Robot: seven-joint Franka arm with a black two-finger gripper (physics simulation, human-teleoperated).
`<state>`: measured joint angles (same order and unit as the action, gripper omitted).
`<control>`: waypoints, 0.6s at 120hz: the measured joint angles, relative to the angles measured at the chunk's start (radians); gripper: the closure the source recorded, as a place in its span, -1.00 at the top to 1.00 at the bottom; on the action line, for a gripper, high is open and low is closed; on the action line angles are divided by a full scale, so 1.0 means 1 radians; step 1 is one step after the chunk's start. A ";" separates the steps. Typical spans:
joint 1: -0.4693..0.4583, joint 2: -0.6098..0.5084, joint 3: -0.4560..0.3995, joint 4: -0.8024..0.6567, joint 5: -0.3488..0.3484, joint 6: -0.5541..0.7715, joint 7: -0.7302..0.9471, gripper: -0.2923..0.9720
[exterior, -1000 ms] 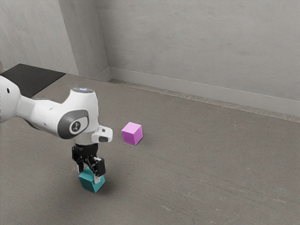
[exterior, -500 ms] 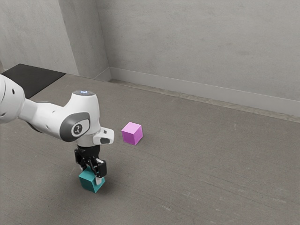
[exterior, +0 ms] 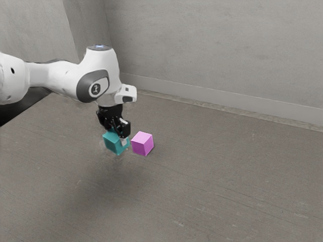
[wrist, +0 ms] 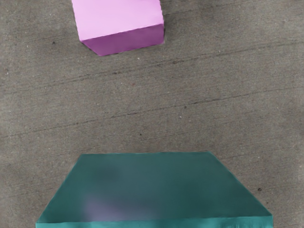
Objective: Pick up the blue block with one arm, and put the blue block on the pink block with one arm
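Note:
The blue block [exterior: 115, 142], teal in colour, hangs in the air with my black gripper [exterior: 119, 135] shut on its top. Its shadow lies on the floor below. The pink block [exterior: 142, 143] rests on the floor just to the exterior view's right of the held block, a small gap between them. In the wrist view the blue block [wrist: 154, 190] sits large under my hand, and the pink block [wrist: 118, 23] lies on the floor ahead of it.
A grey textured floor [exterior: 217, 176] stretches to the exterior view's right and toward the front. Grey walls [exterior: 217, 45] close the back. A dark panel [exterior: 15, 103] lies at the far left behind the arm.
My gripper has lifted the blue block off the floor and carried it up and toward the pink block. The arm has swung higher. The pink block has stayed put.

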<state>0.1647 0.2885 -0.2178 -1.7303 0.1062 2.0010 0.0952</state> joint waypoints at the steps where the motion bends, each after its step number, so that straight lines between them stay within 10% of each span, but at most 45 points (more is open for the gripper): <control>1: -0.001 0.015 0.000 0.024 0.001 -0.011 -0.001 0.04; 25: -0.008 0.237 0.003 0.350 0.012 -0.190 -0.038 0.04; 72: -0.013 0.395 0.003 0.517 0.002 -0.262 -0.159 0.01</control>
<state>0.1517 0.6836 -0.2148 -1.2137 0.1082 1.7394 -0.0634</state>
